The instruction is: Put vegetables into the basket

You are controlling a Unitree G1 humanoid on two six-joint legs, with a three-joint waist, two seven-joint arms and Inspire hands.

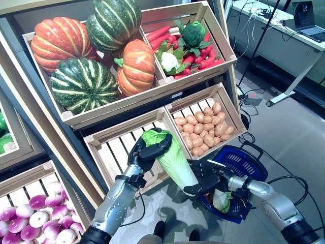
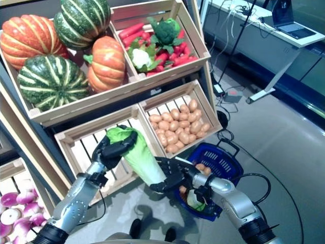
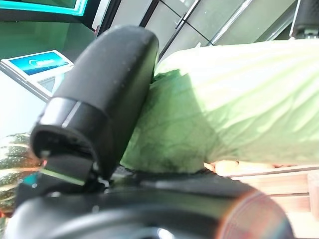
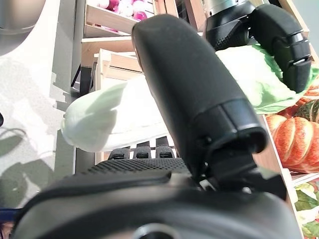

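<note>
A long napa cabbage (image 1: pixel 175 157) hangs at a slant in front of the lower crates, leafy end up. My left hand (image 1: pixel 150 150) is shut on its green top; the left wrist view shows the thumb (image 3: pixel 99 104) pressed against the leaves (image 3: pixel 239 99). My right hand (image 1: pixel 205 178) is open around the white lower end, with the thumb (image 4: pixel 189 94) over the cabbage (image 4: pixel 114 119) and the fingers under it. The blue basket (image 1: pixel 244 160) stands on the floor just right of and below the right hand. A green-white vegetable (image 1: pixel 222 201) lies inside it.
Behind the cabbage is an empty slatted crate (image 1: pixel 114 152), with a crate of potatoes (image 1: pixel 203 127) to its right. Above sit pumpkins (image 1: pixel 91 56) and a crate of red vegetables, broccoli and cauliflower (image 1: pixel 188 43). Purple-white bulbs (image 1: pixel 30 218) fill the lower left crate. A desk (image 1: pixel 299 30) stands far right.
</note>
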